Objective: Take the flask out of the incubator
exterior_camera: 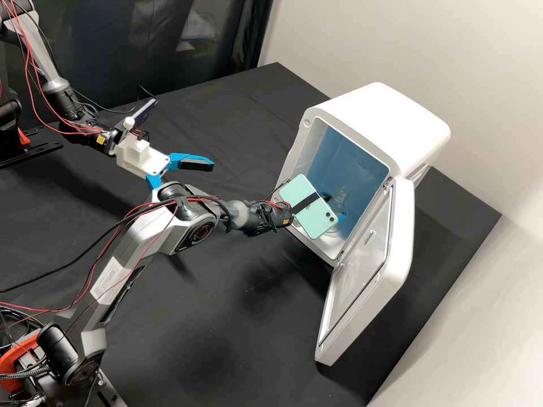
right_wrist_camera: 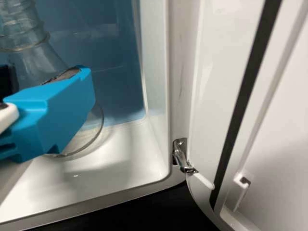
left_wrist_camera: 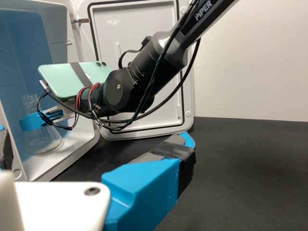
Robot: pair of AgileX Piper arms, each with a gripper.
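1. Incubator (exterior_camera: 390, 124): white case, blue-lit chamber; stood on the black surface (exterior_camera: 237, 328); door (exterior_camera: 373, 265) swung fully open and hanging beside the chamber mouth; opening step judged done.
2. Flask (left_wrist_camera: 42, 140): clear glass, conical, upright on the chamber floor; lay right against the right hand, inside the incubator; not yet lifted or drawn out as far as could be seen.
3. Right hand (left_wrist_camera: 41, 120): reached in through the chamber mouth and sat level with the flask's body; the open door stood just to one side of it; whether it was open or clamped on the flask could not be told.
4. Phone (exterior_camera: 308, 206): mint green, strapped at the right wrist just behind the hand, at the chamber mouth.
5. Left hand (exterior_camera: 182, 172): blue fingers (exterior_camera: 192, 163) spread apart, gripping nothing; hung above the surface well apart from the incubator, with the right arm between it and the chamber.
6. Progress, as judged: door open and right hand placed at the flask counted as done; left to do were securing the grip, raising the flask off the chamber floor, drawing it out past the door frame, and setting it on the surface.
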